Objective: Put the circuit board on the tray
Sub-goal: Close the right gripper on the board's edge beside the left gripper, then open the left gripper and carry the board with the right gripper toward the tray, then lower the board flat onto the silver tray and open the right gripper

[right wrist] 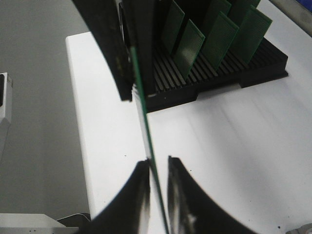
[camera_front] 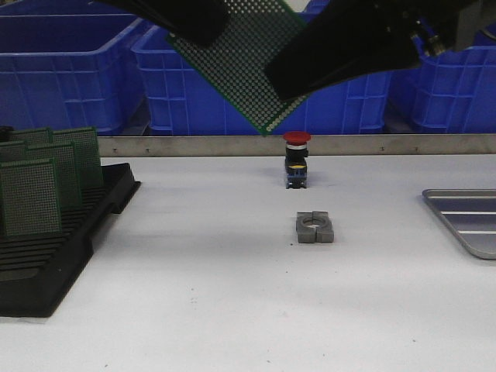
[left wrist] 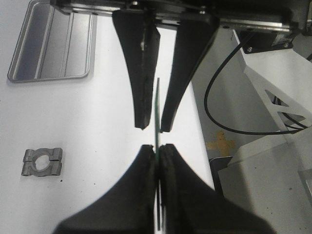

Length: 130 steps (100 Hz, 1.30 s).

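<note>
A green perforated circuit board [camera_front: 240, 58] hangs tilted high above the middle of the table, in front of the blue bins. My left gripper [camera_front: 198, 27] holds its upper left part; in the left wrist view [left wrist: 157, 147] the fingers are shut on the edge-on board [left wrist: 158, 107]. My right gripper [camera_front: 283, 81] is at the board's right side. In the right wrist view [right wrist: 158, 163] its fingers straddle the board [right wrist: 143, 112], which touches one finger while the other stands apart. The silver ridged tray [camera_front: 465, 221] lies at the table's right edge, also in the left wrist view [left wrist: 53, 44].
A black slotted rack [camera_front: 46, 263] with several upright green boards [camera_front: 31, 198] stands at the left. A red-capped push button [camera_front: 296, 159] and a grey metal clamp [camera_front: 315, 228] sit mid-table. Blue bins [camera_front: 70, 62] line the back behind a metal rail.
</note>
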Motion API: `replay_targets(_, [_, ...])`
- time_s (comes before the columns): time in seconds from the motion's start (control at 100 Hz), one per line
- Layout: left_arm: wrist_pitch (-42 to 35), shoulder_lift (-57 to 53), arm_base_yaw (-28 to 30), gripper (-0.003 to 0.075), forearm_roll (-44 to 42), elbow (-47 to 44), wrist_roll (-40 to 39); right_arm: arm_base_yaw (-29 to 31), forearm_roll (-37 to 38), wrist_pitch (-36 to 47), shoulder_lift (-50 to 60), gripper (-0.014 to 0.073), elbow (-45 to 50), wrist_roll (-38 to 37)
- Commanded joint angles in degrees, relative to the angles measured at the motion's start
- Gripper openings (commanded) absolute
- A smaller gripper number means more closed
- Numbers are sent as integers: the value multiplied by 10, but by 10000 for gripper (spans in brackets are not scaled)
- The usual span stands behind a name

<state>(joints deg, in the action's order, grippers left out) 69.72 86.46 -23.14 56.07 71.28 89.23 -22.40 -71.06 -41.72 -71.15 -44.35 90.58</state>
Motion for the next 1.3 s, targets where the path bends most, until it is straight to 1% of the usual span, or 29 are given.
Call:
replay_targets(0.0, [34, -18, -5, 23, 41, 17, -9, 1, -29, -11, 11, -51, -20, 5])
replay_targets(0.03, [34, -18, -5, 63, 41, 17, -9, 1, -29, -11, 11, -76, -20, 5])
replay_targets(0.07, [34, -18, -5, 114, 41, 17, -9, 1, -29, -11, 11, -64, -20, 5])
replay_targets(0.1, [31, -18, -5, 174, 41, 17, -9, 1, -29, -12, 11, -66, -20, 5])
replay_targets(0.12, [28, -18, -5, 200, 41, 17, -9, 1, -29, -13, 11, -68, -20, 4])
replay_targets(0.17, [25, -18, -5, 305, 41, 17, -9, 1, -29, -18, 11, -68, -20, -4])
replay_targets(0.24, [13, -18, -5, 414, 41, 17, -9, 2, -29, -24, 11, -68, -18, -32])
replay_targets(0.29, [1, -18, -5, 465, 41, 17, -9, 7, -27, -30, 11, -68, -18, -72])
replay_targets(0.34, [-11, -18, -5, 493, 41, 17, -9, 16, -24, -38, 11, -68, -17, -114])
replay_targets(0.43, [-24, -18, -5, 503, 41, 17, -9, 38, -6, -56, 11, -68, -16, -207])
replay_targets(0.5, [-30, -18, -5, 502, 41, 17, -9, 63, 27, -79, 11, -68, -16, -267])
replay_targets(0.63, [-30, -18, -5, 502, 41, 17, -9, 124, 114, -119, 11, -68, -16, -341])
replay_targets(0.72, [-30, -18, -5, 502, 41, 17, -9, 176, 151, -112, 11, -68, -16, -380])
replay_targets(0.8, [-30, -18, -5, 502, 41, 17, -9, 222, 156, -82, 10, -68, -16, -396])
replay_targets(0.9, [-30, -18, -5, 502, 41, 17, -9, 280, 156, -46, 2, -68, -16, -397])
replay_targets(0.97, [-27, -18, -5, 502, 41, 17, -9, 310, 156, -25, -10, -68, -15, -397])
replay_targets(1.14, [-27, -18, -5, 502, 41, 17, -9, 351, 156, 48, -69, -68, -15, -397])
replay_targets(1.29, [-27, -18, -5, 502, 41, 17, -9, 358, 156, 123, -127, -68, -16, -397])
